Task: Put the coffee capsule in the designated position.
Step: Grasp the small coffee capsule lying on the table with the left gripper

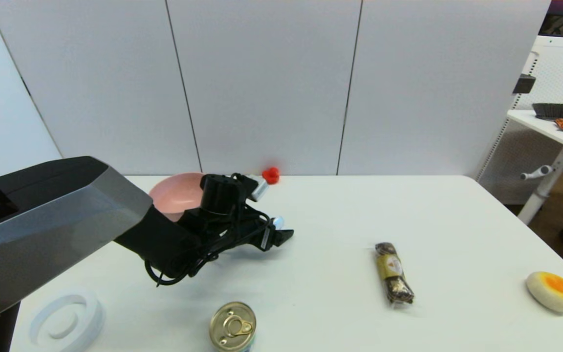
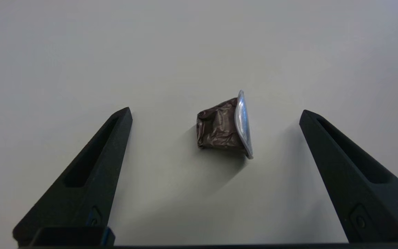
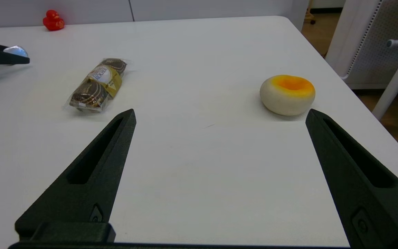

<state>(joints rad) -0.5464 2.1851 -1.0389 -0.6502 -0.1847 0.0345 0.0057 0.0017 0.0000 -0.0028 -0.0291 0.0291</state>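
The coffee capsule (image 2: 223, 128) lies on its side on the white table, crumpled dark brown body and silver foil face. My left gripper (image 2: 216, 111) is open around it, one finger on each side, neither touching. In the head view the left gripper (image 1: 276, 229) reaches to the table's middle left, and only the capsule's foil (image 1: 277, 222) shows beside a fingertip. The right wrist view also catches that foil (image 3: 16, 51) far off. My right gripper (image 3: 220, 112) hangs open over bare table with nothing between its fingers; it is out of the head view.
A pink bowl (image 1: 176, 195) stands behind the left arm, a small red lump (image 1: 271, 175) by the back wall. A gold-lidded tin can (image 1: 232, 326) and a white ring (image 1: 66, 320) sit at the front. A wrapped chocolate pack (image 1: 394, 279) and a yellow-topped round piece (image 1: 552, 291) lie to the right.
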